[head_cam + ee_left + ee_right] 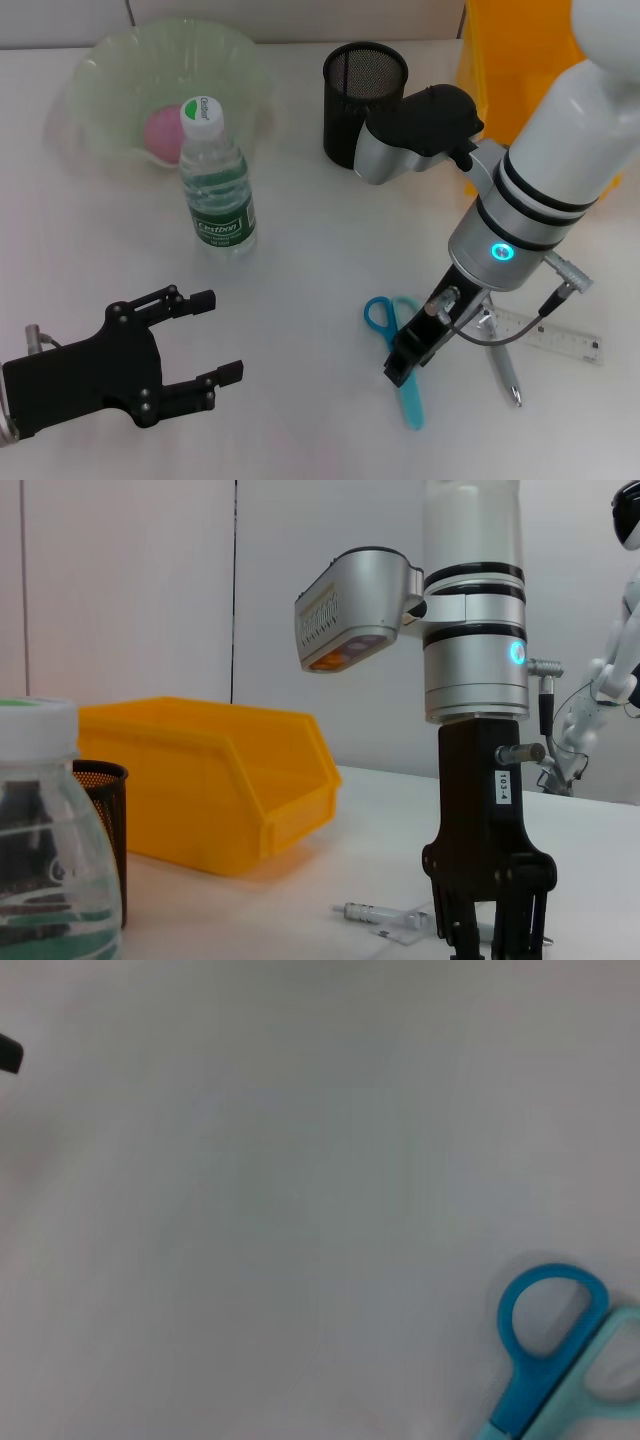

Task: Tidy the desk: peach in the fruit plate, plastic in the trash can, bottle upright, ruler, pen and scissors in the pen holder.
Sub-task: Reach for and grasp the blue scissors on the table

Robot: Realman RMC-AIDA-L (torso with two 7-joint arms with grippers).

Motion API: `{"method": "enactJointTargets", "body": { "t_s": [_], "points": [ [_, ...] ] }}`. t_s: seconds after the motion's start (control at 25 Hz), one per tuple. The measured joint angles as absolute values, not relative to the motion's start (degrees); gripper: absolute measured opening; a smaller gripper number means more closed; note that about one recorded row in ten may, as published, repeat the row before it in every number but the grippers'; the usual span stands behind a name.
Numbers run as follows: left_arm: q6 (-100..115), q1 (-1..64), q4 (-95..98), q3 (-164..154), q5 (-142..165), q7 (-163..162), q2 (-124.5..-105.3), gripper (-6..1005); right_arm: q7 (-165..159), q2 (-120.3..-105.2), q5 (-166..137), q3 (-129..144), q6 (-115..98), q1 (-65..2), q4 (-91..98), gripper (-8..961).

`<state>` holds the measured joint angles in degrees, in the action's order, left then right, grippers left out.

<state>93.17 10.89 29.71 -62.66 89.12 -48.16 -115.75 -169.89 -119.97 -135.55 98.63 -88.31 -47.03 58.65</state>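
Head view: standing upright on the white tabletop (300,260), the bottle (215,185), just in front of the fruit plate (100,80) with the peach (160,130) lying inside. Sitting near the far edge, the black mesh pen holder (365,100), with a yellow bin (510,60) just beside it toward the right. Lying on the tabletop at the near right, the scissors (400,350), the pen (505,375) and the ruler (560,340), close together. Stretching bare between the bottle and the scissors, a wide run of tabletop. Hovering at the near left corner, the left gripper (215,335), fingers spread wide and holding nothing. Pointing down over the scissors, the right gripper (405,365); fingers half closed, contact with the scissors impossible to tell.

Left wrist view: filling the near side, the bottle, with the pen holder behind it and the yellow bin farther back. Hanging vertically over the tabletop, the right gripper (490,935), with the pen (385,915) lying at its foot.

Right wrist view: showing mostly bare tabletop, with the blue handles of the scissors (560,1350) lying flat at one corner.
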Motion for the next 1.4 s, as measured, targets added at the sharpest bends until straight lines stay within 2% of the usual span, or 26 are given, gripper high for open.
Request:
{"method": "enactJointTargets", "body": {
  "t_s": [0.4, 1.2, 1.4],
  "points": [
    [93.17, 10.9, 29.71, -62.66, 89.12, -48.16, -115.75, 757, -169.9, -119.97, -135.63, 98.56, -87.88, -48.22, 56.46, 389],
    [93.13, 10.9, 29.69, -62.66, 89.12, -48.16, -115.69, 752, -169.89, -119.97, -135.42, 98.81, -87.16, -49.34, 55.02, 386],
    [93.08, 10.9, 29.62, -62.66, 89.12, -48.11, -115.67, 751, -169.9, -119.97, -135.45, 98.87, -87.23, -49.61, 54.8, 280]
  ]
}}
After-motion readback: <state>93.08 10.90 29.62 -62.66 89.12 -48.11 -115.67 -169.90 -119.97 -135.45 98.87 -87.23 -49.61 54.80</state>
